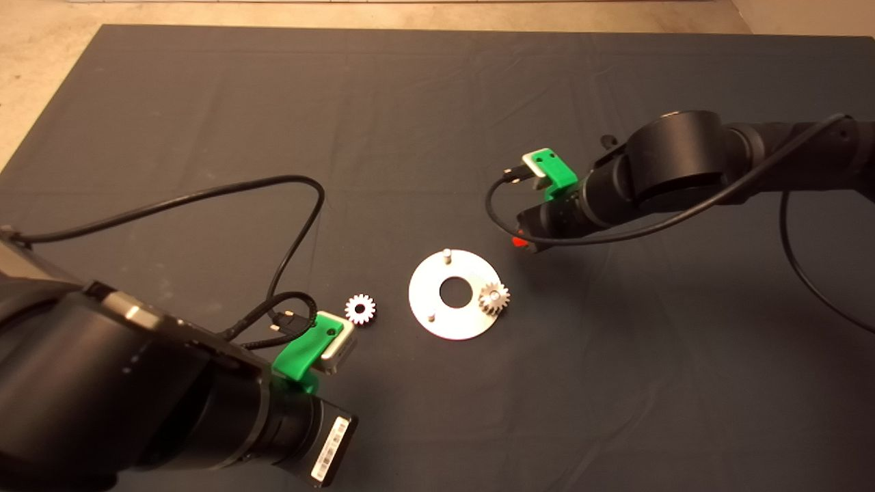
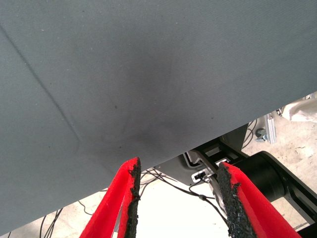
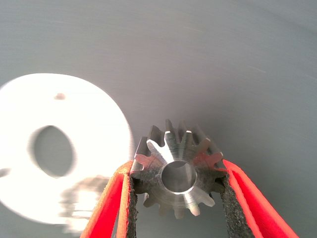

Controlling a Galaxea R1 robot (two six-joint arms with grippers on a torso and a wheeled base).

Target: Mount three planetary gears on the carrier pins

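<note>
Your right gripper (image 3: 177, 198) clamps a gear (image 3: 177, 168) between its fingers, just beside the carrier disc (image 1: 451, 294), nearer its far pin (image 1: 446, 253). One gear (image 1: 493, 298) sits pinned. Left gripper (image 2: 178, 198) stands open, empty.

A dark fabric mat (image 1: 437, 123) carries a flat shiny round metal disc (image 1: 425, 309) and, nearby, a small bright silver toothed gear (image 1: 360, 309).
</note>
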